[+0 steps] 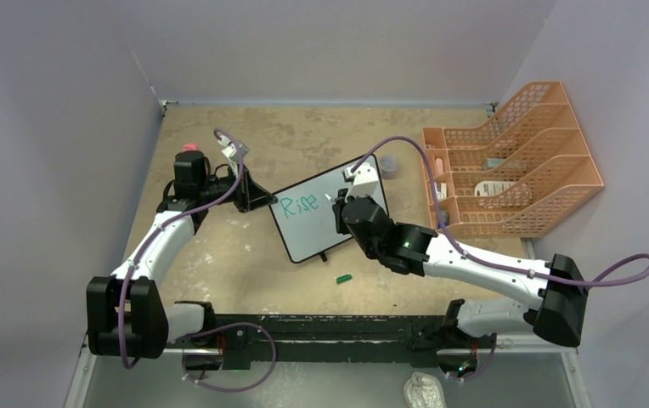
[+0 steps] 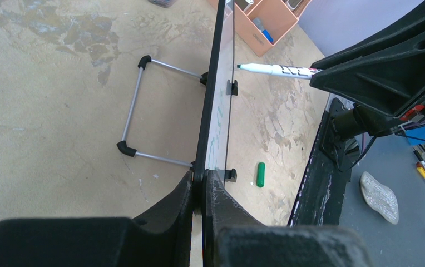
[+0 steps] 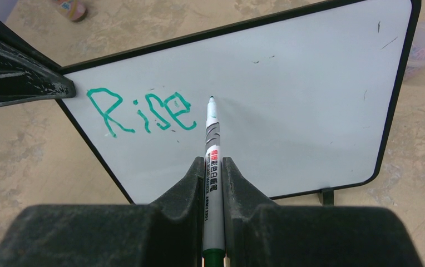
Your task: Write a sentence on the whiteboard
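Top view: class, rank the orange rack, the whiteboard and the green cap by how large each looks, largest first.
Largest: orange rack.
Middle: whiteboard, clearly smaller than the rack.
Smallest: green cap, tiny beside both.

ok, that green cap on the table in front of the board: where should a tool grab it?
Mid-length on the green cap, straight down from above. It is a short cylinder lying flat on the table, apart from the whiteboard, so close across its round sides, fingers either side of its long axis. The right tool, shut on the marker, looks nearer.
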Motion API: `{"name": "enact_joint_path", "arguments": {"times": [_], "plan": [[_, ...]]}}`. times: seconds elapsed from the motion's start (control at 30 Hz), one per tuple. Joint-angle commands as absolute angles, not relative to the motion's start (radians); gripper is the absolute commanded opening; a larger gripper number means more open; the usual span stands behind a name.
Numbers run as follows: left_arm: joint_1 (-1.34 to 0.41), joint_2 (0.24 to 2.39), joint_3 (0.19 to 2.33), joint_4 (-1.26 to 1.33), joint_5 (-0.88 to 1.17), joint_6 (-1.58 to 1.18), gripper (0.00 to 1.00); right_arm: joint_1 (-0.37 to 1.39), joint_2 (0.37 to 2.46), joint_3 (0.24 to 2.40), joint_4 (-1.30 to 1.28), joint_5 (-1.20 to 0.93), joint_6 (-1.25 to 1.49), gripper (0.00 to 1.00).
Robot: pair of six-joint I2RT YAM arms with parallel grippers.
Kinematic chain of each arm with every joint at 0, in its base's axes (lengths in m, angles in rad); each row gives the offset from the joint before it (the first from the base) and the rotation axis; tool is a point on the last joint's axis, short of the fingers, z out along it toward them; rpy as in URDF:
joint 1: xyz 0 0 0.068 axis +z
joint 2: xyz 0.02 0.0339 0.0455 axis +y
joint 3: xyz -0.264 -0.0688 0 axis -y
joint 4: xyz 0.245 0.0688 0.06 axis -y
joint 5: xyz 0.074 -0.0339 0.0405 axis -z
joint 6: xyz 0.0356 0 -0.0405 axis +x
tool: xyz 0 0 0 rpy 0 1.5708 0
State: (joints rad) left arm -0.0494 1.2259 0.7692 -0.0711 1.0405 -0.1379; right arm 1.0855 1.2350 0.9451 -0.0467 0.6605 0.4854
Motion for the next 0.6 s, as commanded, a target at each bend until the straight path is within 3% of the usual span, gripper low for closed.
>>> {"name": "enact_joint_path", "arguments": {"times": [0.0,0.57], "plan": [[-0.054,1.238,0.802,-0.078,1.016,-0.109,0.00,1.083,1.220,0.934,-0.007,0.665,0.469,0.00],[-0.054,1.241,0.801,-0.079,1.013,-0.107,0.00,1.083,1.226,0.925,-0.005,0.652,0.470,0.00]]}}
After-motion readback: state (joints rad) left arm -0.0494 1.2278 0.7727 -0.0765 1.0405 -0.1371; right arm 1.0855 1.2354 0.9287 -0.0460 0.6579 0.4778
